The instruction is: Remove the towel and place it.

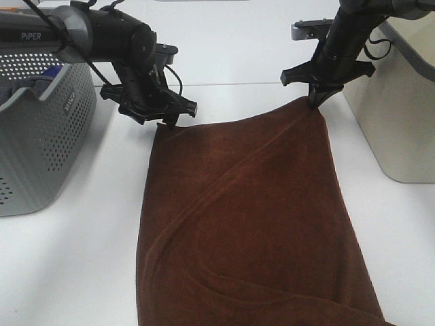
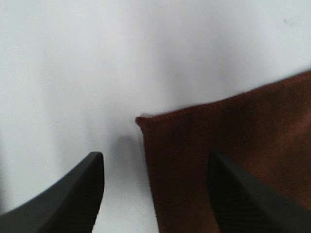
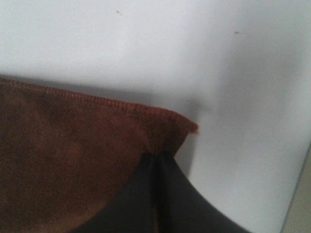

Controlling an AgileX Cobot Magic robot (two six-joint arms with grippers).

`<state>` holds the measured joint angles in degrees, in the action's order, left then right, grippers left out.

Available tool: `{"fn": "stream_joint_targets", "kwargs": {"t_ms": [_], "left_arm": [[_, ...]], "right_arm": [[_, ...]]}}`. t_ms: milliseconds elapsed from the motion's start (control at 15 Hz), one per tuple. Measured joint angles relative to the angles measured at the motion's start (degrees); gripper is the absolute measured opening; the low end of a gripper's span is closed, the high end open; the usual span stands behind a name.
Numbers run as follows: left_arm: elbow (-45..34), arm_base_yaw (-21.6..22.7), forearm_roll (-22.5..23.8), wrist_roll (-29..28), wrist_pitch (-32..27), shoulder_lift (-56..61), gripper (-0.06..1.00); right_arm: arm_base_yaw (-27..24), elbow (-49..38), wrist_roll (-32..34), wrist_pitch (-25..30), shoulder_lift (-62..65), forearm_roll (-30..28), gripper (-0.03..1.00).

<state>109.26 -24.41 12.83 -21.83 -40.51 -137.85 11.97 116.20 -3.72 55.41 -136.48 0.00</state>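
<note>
Risk sits mostly on the left, as we judge it. The grey perforated basket (image 1: 47,129) stands at nine o'clock of the towel (image 1: 251,217), and the left gripper (image 1: 170,117) hovers at the towel's eleven o'clock corner with no hold on it. If the lift began now, only one corner would rise, and the cloth would hang skewed, drag across the white table (image 1: 88,272) and likely bunch instead of lying flat. A closing placed too far out could catch only the hem or miss the corner altogether. Further right, at one o'clock, a thin bite on plush cloth may slip under the towel's weight, and a wide swing could brush the beige bin (image 1: 401,109) at three o'clock. As for the tools, the left wrist view shows the two dark fingers (image 2: 87,194) standing well apart with the towel's corner lying between them, one finger over bare table and the other over the cloth. Nothing is clamped there, and the tips are held clear of the surface. The right gripper (image 1: 315,102) has its jaws pressed together on the far right corner, the fabric puckering into the pinch. The towel itself lies spread on the table between basket and bin, creased along a long diagonal, its near edge running out of the high view at six o'clock.
</note>
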Motion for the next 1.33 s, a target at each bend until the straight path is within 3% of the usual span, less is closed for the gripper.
{"fn": "stream_joint_targets", "kwargs": {"t_ms": [600,933,1133,1333], "left_arm": [[1.15,1.2,-2.86,1.38,3.09,-3.67,0.54],[1.43,1.2,-3.04,1.43,4.93,-4.41,0.19],[1.49,1.2,-3.15,4.98,6.13,-4.64,0.0],[1.49,1.32,-2.98,6.25,6.59,-4.64,0.0]], "right_arm": [[0.0,0.0,0.0,0.06,0.0,0.0,0.0],[0.0,0.0,0.0,0.11,0.0,0.0,0.0],[0.0,0.0,0.0,0.11,0.0,0.0,0.0],[0.0,0.29,0.0,0.23,0.0,0.0,0.0]]}}
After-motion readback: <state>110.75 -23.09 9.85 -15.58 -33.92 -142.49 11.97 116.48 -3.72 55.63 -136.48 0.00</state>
